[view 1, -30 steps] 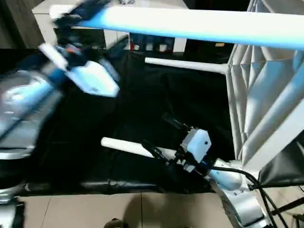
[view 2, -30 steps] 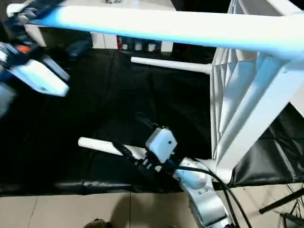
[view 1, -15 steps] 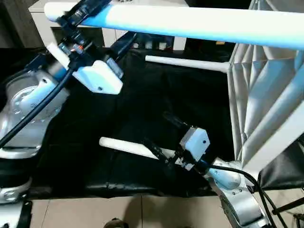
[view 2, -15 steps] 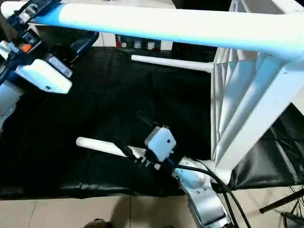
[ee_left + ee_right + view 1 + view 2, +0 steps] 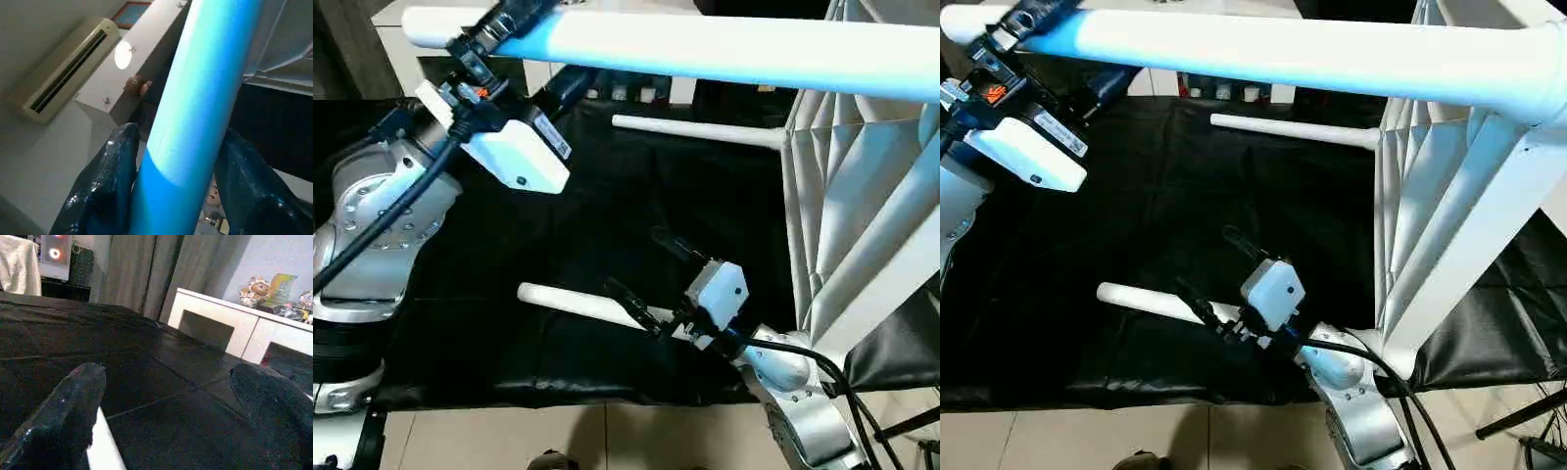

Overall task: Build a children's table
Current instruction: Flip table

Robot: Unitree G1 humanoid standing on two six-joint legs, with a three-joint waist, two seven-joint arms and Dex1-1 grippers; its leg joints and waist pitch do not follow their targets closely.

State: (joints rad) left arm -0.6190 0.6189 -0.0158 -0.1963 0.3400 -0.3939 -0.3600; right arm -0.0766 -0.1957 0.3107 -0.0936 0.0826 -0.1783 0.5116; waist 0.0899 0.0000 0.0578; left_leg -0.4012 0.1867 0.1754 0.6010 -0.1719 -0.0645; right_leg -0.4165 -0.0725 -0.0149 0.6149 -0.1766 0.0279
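Left gripper (image 5: 514, 24), wider a second ago, now clasping the raised leg (image 5: 724, 49); right gripper (image 5: 641, 274) unchanged, released.

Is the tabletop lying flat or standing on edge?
On edge. The tabletop rises from the black mat with its ribbed underside facing the robot, and a fitted leg juts out level from it.

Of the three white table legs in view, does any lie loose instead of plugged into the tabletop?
No. All three jut sideways from the tabletop.
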